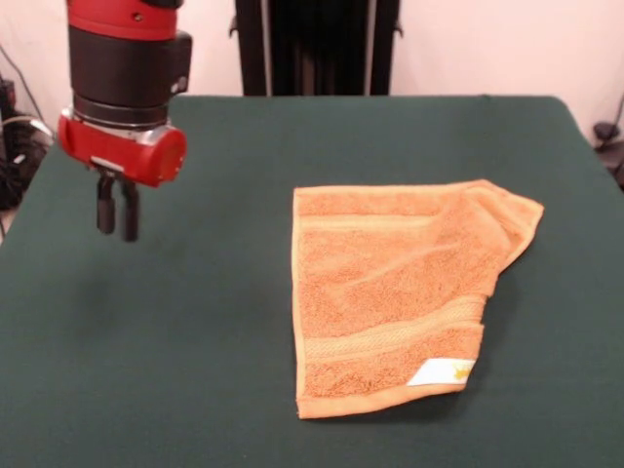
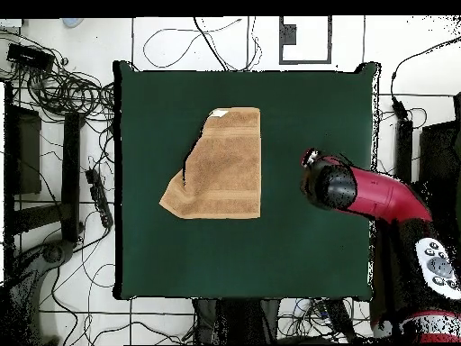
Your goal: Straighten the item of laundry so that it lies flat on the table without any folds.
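Hanging above the bare cloth near the left edge of the tabletop [image 1: 195, 370] in the front view, the pincer [image 1: 117, 216] carries nothing; its two dark fingers point down side by side with hardly a gap between them, so it reads as clenched and empty. It is well apart from the towel [image 1: 390, 292], which lies around the middle of the tabletop, somewhat toward the edge opposite the pincer.

The towel is orange-tan terry, mostly flat, with woven bands running across it and a small white tag [image 1: 441, 371] at its near corner. Along the side away from the pincer, one part is doubled over toward the far corner, giving that edge a slanting line.

By its look the towel is light, soft and limp: it should drape and stretch rather than hold shape, and the felt-like tabletop likely grips it. The best hold seems to be the loose corner of the doubled-over flap [image 1: 517, 219], pinched and drawn outward.
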`<state>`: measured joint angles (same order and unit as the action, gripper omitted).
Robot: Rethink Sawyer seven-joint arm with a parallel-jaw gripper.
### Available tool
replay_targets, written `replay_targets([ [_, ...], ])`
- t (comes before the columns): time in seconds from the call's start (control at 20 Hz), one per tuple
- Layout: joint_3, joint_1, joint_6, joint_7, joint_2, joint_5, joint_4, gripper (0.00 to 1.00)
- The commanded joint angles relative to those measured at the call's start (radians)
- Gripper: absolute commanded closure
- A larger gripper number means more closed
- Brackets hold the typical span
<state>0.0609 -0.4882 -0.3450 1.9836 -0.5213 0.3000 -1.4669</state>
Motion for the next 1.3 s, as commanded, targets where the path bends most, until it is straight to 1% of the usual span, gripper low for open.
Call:
replay_targets([
  [0.05,0.153,0.084,0.02,0.02,0.033,0.018,-0.118,0.0],
  [0.1,0.144,0.096,0.031,0.041,0.033,0.014,-0.121,0.0],
  [0.2,0.085,0.147,0.079,0.104,0.032,0.018,-0.117,0.0],
  [0.35,0.044,0.182,0.083,0.126,0.03,0.018,-0.112,0.0],
  [0.5,0.032,0.195,0.055,0.12,0.025,0.006,-0.112,0.0],
  [0.95,0.097,0.166,0.077,0.102,0.057,-0.019,-0.119,0.0],
  [1.15,0.125,0.143,0.088,0.066,0.123,-0.007,-0.061,0.0],
  [1.3,0.163,0.112,0.098,0.025,0.179,0.005,-0.024,0.0],
])
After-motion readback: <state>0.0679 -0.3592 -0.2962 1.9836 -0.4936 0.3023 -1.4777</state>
